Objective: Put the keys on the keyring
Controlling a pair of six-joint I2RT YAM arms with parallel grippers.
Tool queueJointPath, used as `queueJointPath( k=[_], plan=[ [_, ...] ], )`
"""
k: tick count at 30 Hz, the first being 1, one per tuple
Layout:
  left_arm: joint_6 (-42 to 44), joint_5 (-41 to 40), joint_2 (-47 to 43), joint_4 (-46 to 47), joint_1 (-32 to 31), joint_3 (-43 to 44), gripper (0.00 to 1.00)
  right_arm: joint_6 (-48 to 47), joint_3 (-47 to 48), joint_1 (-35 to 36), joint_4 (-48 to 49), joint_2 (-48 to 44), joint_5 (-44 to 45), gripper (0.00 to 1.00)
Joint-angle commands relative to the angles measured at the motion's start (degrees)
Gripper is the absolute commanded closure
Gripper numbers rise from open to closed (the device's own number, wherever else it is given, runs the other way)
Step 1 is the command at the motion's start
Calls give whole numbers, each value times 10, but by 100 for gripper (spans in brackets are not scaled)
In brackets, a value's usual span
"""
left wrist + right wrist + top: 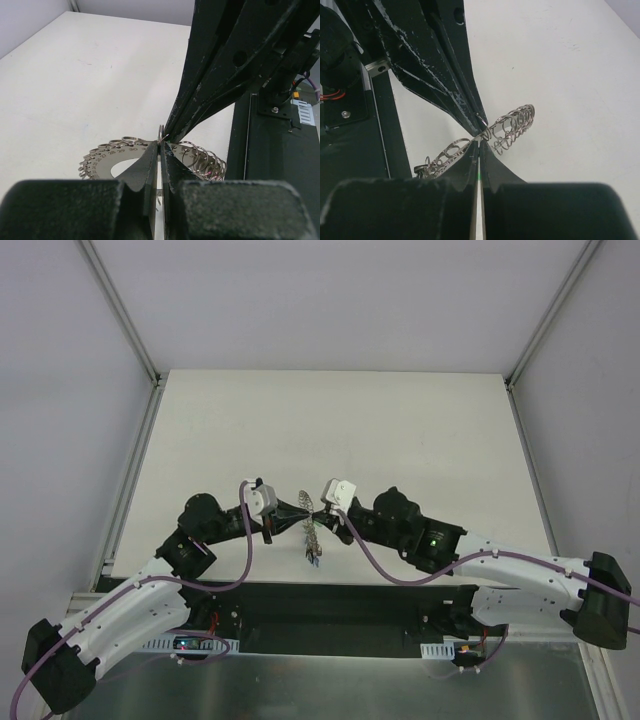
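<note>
The keyring point(311, 537) hangs on edge above the table, between the two meeting grippers. It is a flat grey numbered disc point(100, 162) fringed with small wire loops point(517, 120). A few keys point(314, 560) with bluish heads dangle at its lowest point. My left gripper point(160, 146) is shut on the disc's upper rim. My right gripper point(479, 144) comes in from the opposite side. It is shut tip to tip with the left point(479, 121), pinching the same stretch of rim beside a small upright loop. A green speck shows in the slit between the right fingers; what it is, I cannot tell.
The white table point(330, 430) stretches beyond the grippers. A black base plate point(330, 605) carrying both arm mounts lies along the near edge, just under the hanging ring. Grey enclosure walls and metal rails point(135, 470) border the table left and right.
</note>
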Motion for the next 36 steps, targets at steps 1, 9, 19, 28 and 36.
queueJointPath(
  k=[1,9,19,28,36],
  plan=[
    [-4,-18,-17,86,0,8,100,-48,35,30,-36,7,22,99],
    [24,-6,-22,32,0,34,80,-111,63,37,-102,-8,68,99],
    [73,62,30,-110,1,106,68,-148,82,37,-157,-7,47,99],
    [138,191,118,-184,1,147,63,-154,85,37,-180,-19,21,99],
    [171,242,171,-209,2,163,69,-157,87,37,-184,-22,3,99]
  ],
)
